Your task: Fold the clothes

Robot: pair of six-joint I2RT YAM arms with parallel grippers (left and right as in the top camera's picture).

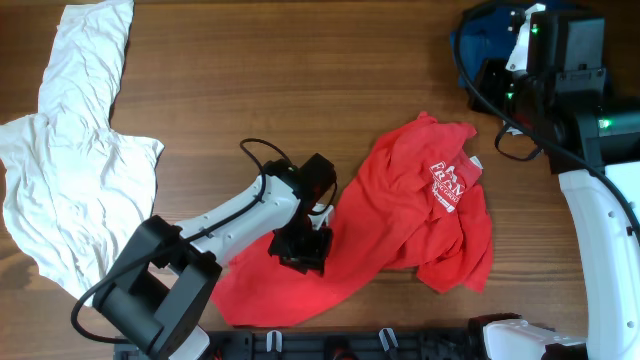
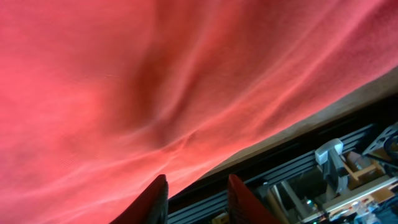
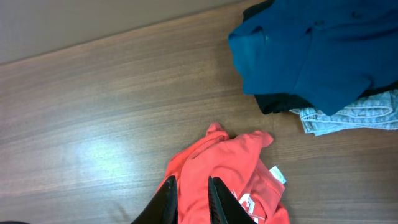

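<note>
The red T-shirt [image 1: 400, 225] lies crumpled at the table's front middle, its white lettering [image 1: 450, 182] facing up. My left gripper [image 1: 300, 250] sits low over the shirt's left part. In the left wrist view red cloth [image 2: 155, 81] fills the frame, and the left gripper [image 2: 198, 182] is open with the table's black front rail showing in its gap. My right gripper [image 3: 193, 185] hangs high above the red T-shirt [image 3: 224, 155], jaws a little apart and nothing held. A large white shirt [image 1: 70, 150] lies spread at the far left.
A dark blue garment [image 3: 311, 43] is heaped at the back right over a black piece [image 3: 280, 102] and a pale denim piece [image 3: 354, 115]. The heap [image 1: 478, 40] sits far from the right arm's base. A black rail [image 2: 298, 165] runs along the table's front edge.
</note>
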